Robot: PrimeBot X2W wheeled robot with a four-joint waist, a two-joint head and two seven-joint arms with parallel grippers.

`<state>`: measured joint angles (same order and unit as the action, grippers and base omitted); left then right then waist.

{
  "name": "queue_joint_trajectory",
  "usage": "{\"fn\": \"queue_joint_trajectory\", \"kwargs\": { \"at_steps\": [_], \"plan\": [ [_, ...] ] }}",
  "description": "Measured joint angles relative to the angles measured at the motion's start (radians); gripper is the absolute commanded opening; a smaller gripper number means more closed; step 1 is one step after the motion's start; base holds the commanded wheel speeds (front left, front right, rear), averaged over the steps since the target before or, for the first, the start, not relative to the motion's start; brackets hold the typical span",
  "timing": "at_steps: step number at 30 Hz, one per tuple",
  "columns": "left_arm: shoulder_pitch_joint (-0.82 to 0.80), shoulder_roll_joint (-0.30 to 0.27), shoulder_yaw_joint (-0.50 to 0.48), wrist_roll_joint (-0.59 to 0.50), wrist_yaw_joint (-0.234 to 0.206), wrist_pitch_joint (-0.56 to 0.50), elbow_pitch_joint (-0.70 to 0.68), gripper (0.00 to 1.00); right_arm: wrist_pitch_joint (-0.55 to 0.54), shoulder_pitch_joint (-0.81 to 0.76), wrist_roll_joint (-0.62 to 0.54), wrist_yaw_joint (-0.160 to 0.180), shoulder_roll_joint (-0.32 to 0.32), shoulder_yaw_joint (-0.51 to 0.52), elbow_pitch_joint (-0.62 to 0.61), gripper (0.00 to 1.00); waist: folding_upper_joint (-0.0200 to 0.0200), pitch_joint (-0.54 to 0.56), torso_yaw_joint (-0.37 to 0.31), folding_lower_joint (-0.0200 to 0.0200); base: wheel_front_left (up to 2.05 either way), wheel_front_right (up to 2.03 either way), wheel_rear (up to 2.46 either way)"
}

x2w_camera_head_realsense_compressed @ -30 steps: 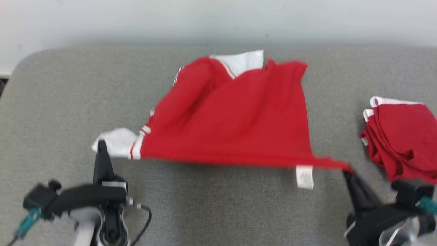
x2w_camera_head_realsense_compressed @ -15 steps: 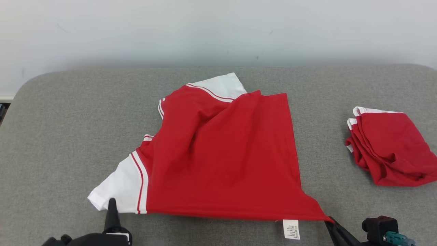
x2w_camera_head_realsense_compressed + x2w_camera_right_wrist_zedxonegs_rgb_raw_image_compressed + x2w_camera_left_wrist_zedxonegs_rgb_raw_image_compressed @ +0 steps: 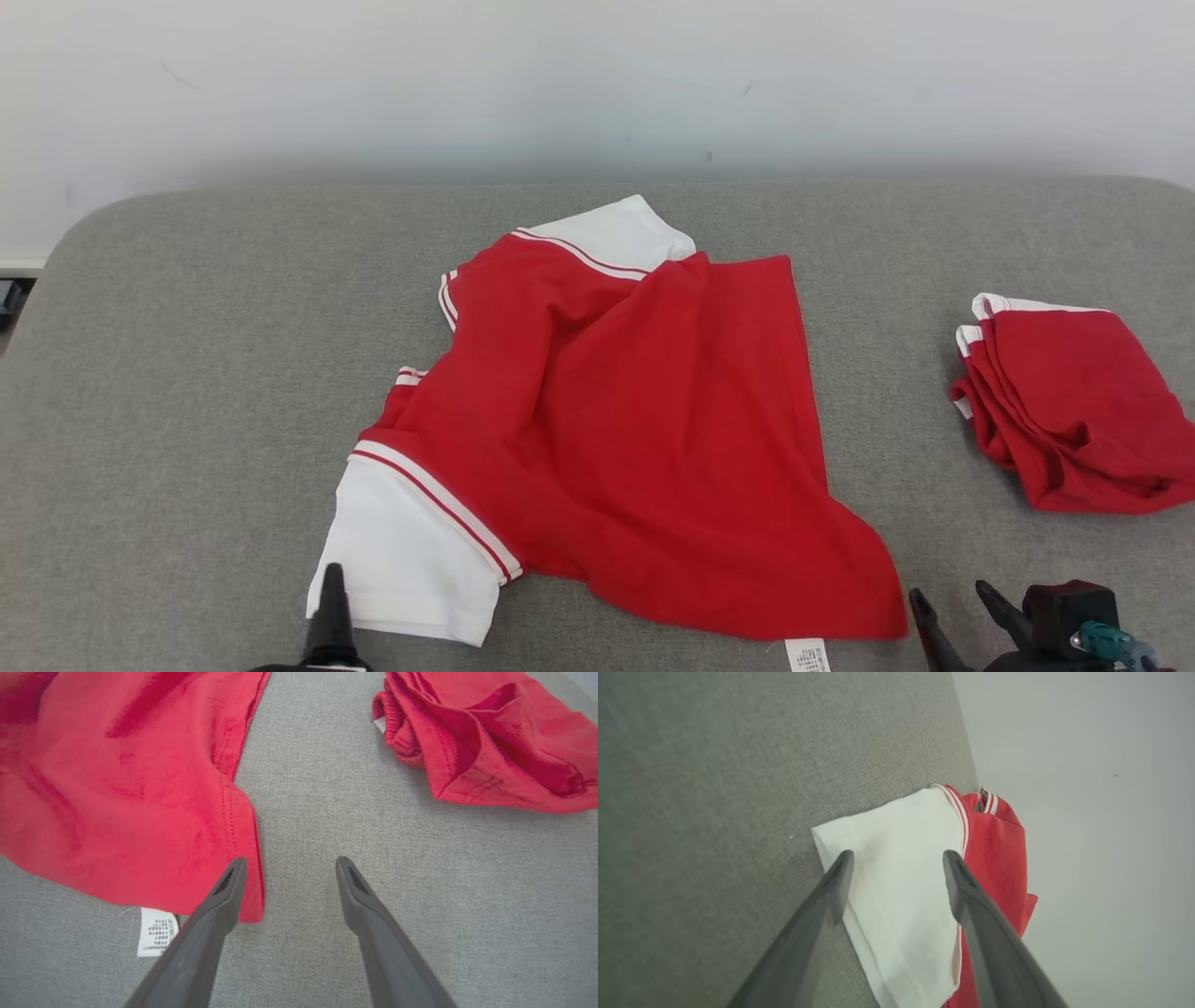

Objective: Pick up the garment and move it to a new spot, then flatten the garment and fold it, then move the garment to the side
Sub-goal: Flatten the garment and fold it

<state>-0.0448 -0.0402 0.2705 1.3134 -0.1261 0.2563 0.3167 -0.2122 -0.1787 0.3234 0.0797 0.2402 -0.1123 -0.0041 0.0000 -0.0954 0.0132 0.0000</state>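
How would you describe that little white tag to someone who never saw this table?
On the grey table, find the big red shirt spread in the middle. A small white tag sticks out from its near right corner. Unlike the white sleeve, it carries tiny dark print.

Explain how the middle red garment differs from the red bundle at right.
The middle garment lies spread and wrinkled; the right bundle is folded in layers. The middle garment covers more surface than the right bundle. The middle garment shows broad white sleeves; the right bundle, thin white edges. Both are red and white.
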Motion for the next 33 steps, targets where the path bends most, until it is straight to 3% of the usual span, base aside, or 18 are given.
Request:
{"fn": "queue_joint_trajectory", "kwargs": {
  "at_steps": [5, 12, 17, 24, 28, 33],
  "plan": [
    [-0.007, 0.0, -0.067, -0.128, -0.001, 0.0, -0.018, 1.0, 0.011, -0.002, 0.0, 0.01, -0.004, 0.028, -0.024, 1.0, 0.0, 0.016, 0.007, 0.0, 0.0, 0.0, 0.0],
    [-0.045, -0.001, -0.143, -0.41, -0.002, 0.0, -0.103, 1.0, 0.099, 0.007, 0.013, 0.027, -0.06, 0.091, -0.074, 1.0, 0.0, 0.051, 0.009, 0.0, 0.0, 0.0, 0.0],
    [-0.102, -0.059, -0.075, -0.625, -0.001, 0.0, -0.157, 1.0, 0.189, 0.026, 0.031, 0.035, -0.114, 0.133, -0.1, 1.0, 0.0, 0.079, 0.008, 0.0, 0.0, 0.0, 0.0],
    [-0.105, -0.184, 0.052, -0.823, 0.0, 0.0, -0.179, 1.0, 0.268, 0.029, 0.04, 0.036, -0.157, 0.149, -0.107, 1.0, 0.0, 0.114, -0.001, 0.0, 0.0, 0.0, 0.0],
    [-0.099, -0.242, 0.127, -0.878, 0.025, 0.0, -0.165, 1.0, 0.292, 0.026, 0.049, 0.036, -0.158, 0.149, -0.103, 1.0, 0.0, 0.13, -0.005, 0.0, 0.0, 0.0, 0.0],
    [-0.063, -0.26, 0.155, -0.903, 0.036, -0.015, -0.149, 1.0, 0.309, 0.021, 0.064, 0.036, -0.158, 0.151, -0.098, 1.0, 0.0, 0.147, -0.004, 0.0001, 0.0, 0.0, 0.0]
  ]
}}
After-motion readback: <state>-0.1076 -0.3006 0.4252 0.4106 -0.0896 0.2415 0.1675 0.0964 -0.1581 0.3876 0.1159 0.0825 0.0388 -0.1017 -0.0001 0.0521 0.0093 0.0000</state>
